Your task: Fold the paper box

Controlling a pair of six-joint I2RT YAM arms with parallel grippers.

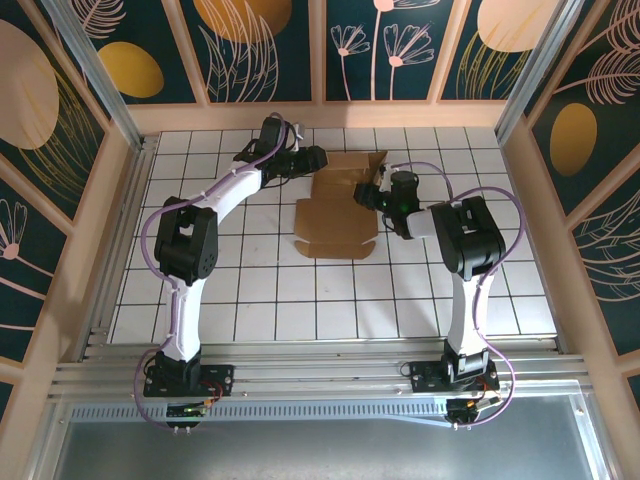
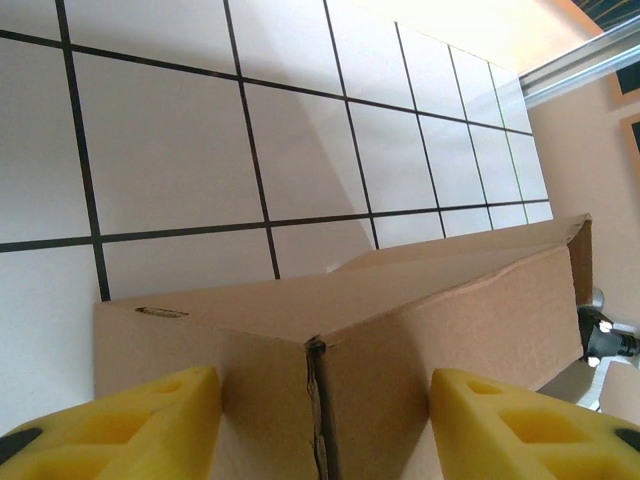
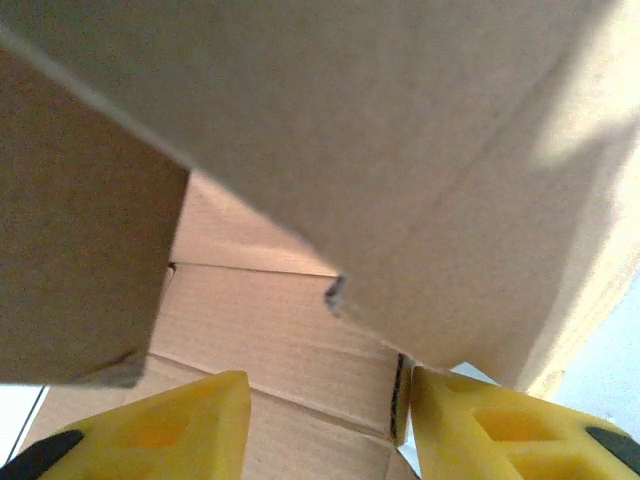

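Left claw [image 2: 322,385] up close, yellow fingers [image 2: 150,425] spread astride a raised corner of the paper box [image 1: 340,212].

Box of plain brown cardboard, partly folded, on the white tiled table [image 1: 260,300], near the middle of the far edge. Walls up at the far end, near panel flat on the tiles with its flaps out. Left claw at the box's far left side, a creased corner fold between the fingers; cannot tell whether pressing or loose. Right claw [image 3: 330,385] at the box's right side, fingers apart over an inner panel, a raised flap overhead and a wall edge just beside one finger; cannot tell whether gripping there either.
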